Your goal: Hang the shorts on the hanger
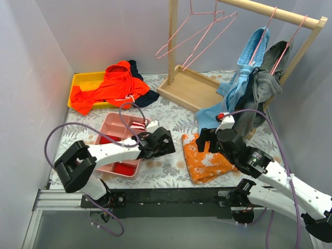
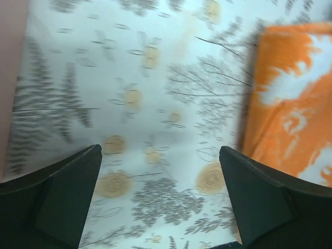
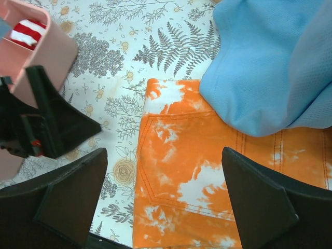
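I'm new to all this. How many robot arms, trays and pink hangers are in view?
Robot arms: 2 (left arm, right arm)
Trays: 2 (yellow tray, pink tray)
Pink hangers: 4, as best I can tell (bare hanger, another bare hanger, loaded hanger, another loaded hanger)
Total: 8

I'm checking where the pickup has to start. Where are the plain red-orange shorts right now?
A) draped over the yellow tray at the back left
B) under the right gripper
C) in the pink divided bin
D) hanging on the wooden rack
A: in the top view the shorts lie bunched over the yellow tray in the back left corner.
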